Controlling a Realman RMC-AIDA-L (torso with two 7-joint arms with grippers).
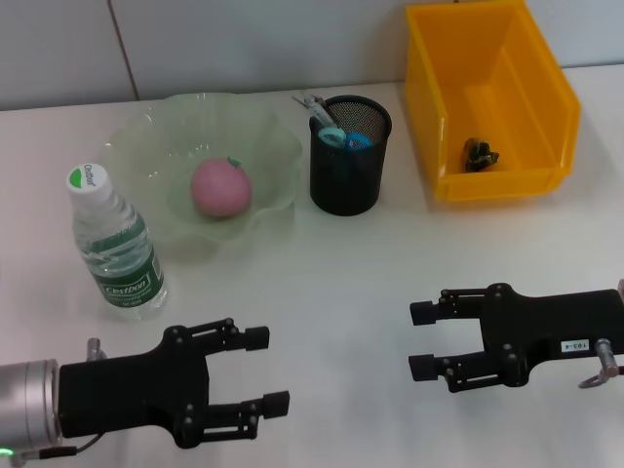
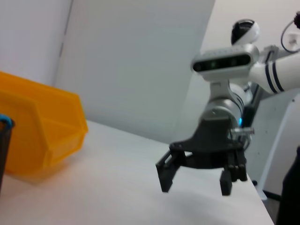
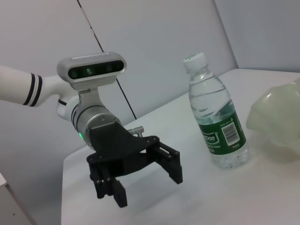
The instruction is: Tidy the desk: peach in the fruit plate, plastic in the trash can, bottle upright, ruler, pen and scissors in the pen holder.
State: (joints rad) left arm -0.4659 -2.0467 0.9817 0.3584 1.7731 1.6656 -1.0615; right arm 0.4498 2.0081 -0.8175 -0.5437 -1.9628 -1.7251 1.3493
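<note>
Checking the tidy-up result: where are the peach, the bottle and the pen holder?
peach [image 1: 220, 188], head view, middle of its pink top.
bottle [image 1: 125, 265], head view, green label.
pen holder [image 1: 348, 180], head view, front mesh wall.

Your two matte-black grippers, left [image 1: 265, 370] and right [image 1: 423, 340], silver wrists, white black-banded forearms, perhaps a green indicator light.

White desk [image 1: 341, 292] against a pale panelled wall [image 1: 224, 44].
</note>
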